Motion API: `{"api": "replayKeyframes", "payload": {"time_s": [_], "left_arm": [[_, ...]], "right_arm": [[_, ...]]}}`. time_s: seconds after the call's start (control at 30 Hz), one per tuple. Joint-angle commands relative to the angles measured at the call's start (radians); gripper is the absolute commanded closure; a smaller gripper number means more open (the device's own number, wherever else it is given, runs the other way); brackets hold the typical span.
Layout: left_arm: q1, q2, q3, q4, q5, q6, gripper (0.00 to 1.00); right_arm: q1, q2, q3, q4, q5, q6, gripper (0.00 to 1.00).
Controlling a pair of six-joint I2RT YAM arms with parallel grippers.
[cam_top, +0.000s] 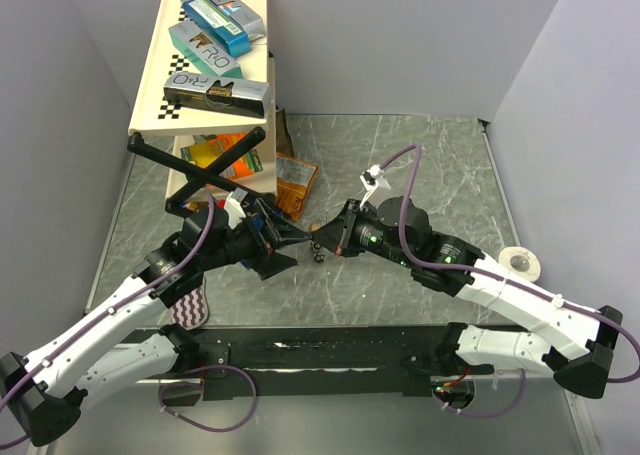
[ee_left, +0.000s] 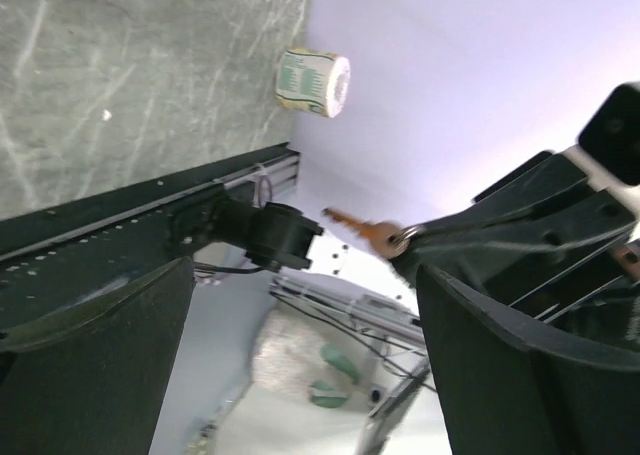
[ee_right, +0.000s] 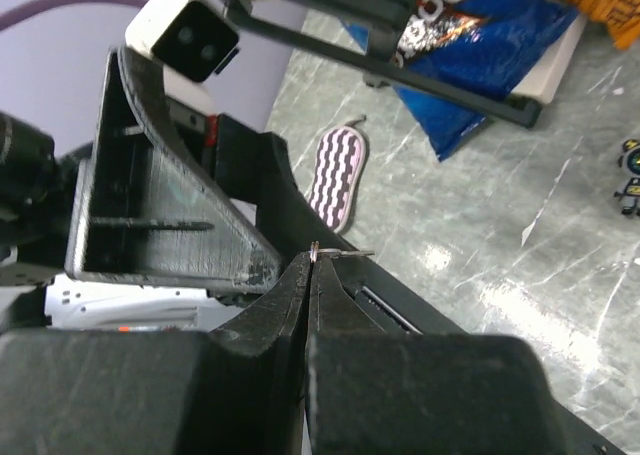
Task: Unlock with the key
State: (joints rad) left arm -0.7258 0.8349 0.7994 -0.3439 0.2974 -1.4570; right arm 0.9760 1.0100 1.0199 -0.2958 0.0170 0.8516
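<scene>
The key [ee_left: 362, 231], a small brassy blade on a ring, sticks out of my right gripper's fingertips [ee_left: 425, 243]. My right gripper [ee_right: 314, 259] is shut on it, with the blade showing past the tips. In the top view the two grippers meet nose to nose over mid-table: my right gripper [cam_top: 322, 239] holds the key [cam_top: 317, 247] just off the tips of my left gripper [cam_top: 292, 237]. My left gripper [ee_left: 305, 375] is open and nothing lies between its fingers [ee_left: 100, 375]. The key hangs just beyond the gap.
A white shelf [cam_top: 150, 95] with boxes and snack bags [cam_top: 295, 180] stands at the back left. A tape roll [cam_top: 520, 263] lies at the right, and a striped pouch [cam_top: 190, 305] by the left arm. A black rail [cam_top: 320, 353] runs along the near edge.
</scene>
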Motion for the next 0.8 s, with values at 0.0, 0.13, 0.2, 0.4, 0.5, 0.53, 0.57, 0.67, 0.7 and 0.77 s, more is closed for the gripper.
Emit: {"api": "replayKeyframes", "payload": {"time_s": [0.0, 0.13, 0.2, 0.4, 0.5, 0.53, 0.57, 0.67, 0.7, 0.77], "left_arm": [[0.005, 0.007, -0.016, 0.074, 0.034, -0.160, 0.04], [0.005, -0.006, -0.019, 0.075, 0.008, -0.200, 0.04], [0.005, -0.010, -0.038, 0.097, 0.016, -0.226, 0.04], [0.005, -0.010, -0.114, 0.206, 0.059, -0.304, 0.02], [0.005, -0.008, -0.114, 0.207, 0.057, -0.305, 0.01], [0.006, -0.007, -0.112, 0.212, 0.055, -0.305, 0.02], [0.008, -0.007, -0.112, 0.213, 0.055, -0.307, 0.05], [0.017, -0.005, -0.120, 0.238, 0.062, -0.316, 0.12], [0.020, -0.006, -0.123, 0.246, 0.063, -0.318, 0.13], [0.028, -0.007, -0.123, 0.243, 0.062, -0.316, 0.19]], "right_arm": [[0.018, -0.011, -0.032, 0.078, -0.046, 0.000, 1.00], [0.032, -0.007, -0.055, 0.119, -0.054, 0.017, 1.00], [0.033, 0.004, -0.053, 0.132, -0.058, 0.017, 1.00], [0.041, 0.052, -0.027, 0.156, -0.098, 0.001, 1.00], [0.047, 0.075, -0.024, 0.175, -0.112, 0.006, 1.00], [0.047, 0.082, -0.024, 0.178, -0.115, 0.006, 1.00], [0.049, 0.088, -0.024, 0.182, -0.121, 0.007, 1.00], [0.053, 0.102, -0.020, 0.184, -0.132, 0.009, 1.00], [0.053, 0.107, -0.020, 0.182, -0.137, 0.009, 1.00], [0.053, 0.114, -0.021, 0.181, -0.141, 0.012, 1.00]]}}
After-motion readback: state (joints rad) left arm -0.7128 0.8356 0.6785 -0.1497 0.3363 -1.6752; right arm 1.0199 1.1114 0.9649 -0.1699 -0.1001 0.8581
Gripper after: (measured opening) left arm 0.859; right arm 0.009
